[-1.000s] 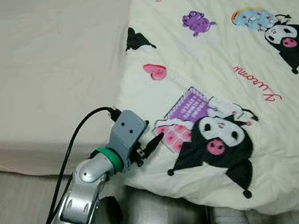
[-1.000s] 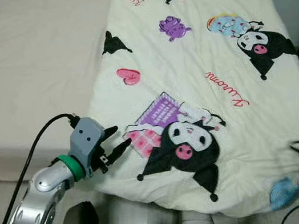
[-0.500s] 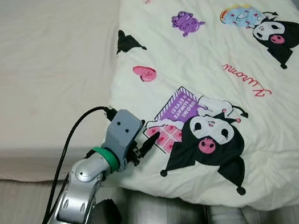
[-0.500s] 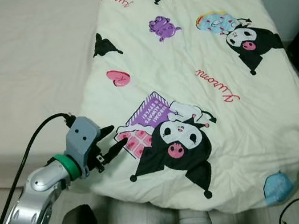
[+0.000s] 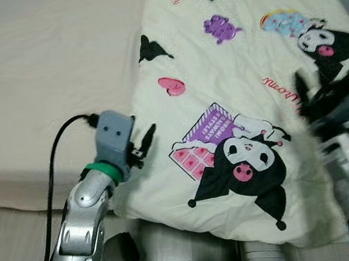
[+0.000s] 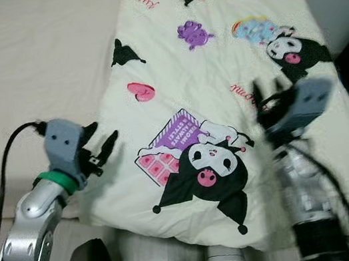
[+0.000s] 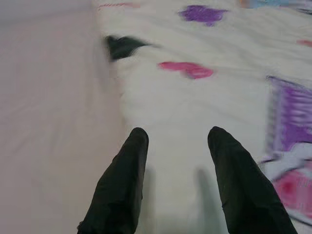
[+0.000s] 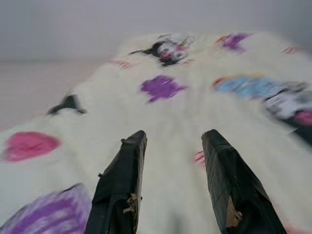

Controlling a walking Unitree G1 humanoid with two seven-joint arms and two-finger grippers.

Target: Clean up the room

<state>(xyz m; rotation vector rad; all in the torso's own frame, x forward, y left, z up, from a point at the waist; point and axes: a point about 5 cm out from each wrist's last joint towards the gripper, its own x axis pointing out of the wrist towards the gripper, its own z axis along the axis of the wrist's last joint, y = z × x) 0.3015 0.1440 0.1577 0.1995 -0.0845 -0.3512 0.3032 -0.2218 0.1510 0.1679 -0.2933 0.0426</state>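
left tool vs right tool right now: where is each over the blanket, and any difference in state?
The left tool sits at the left edge of the cartoon-print blanket, beside the bare mattress; the right tool is over the blanket's right side, near the black character print. The left tool appears sharp in the head views, the right tool blurred. Shared: both are open and hold nothing, fingers aimed along the blanket.

My left arm (image 5: 83, 227) is silver metal with a green ring at the wrist, a grey camera block above it and a black cable looping back. My left gripper (image 5: 144, 142) has two long black fingers. My right gripper (image 6: 269, 101) looks blurred, grey-blocked, black-cabled.
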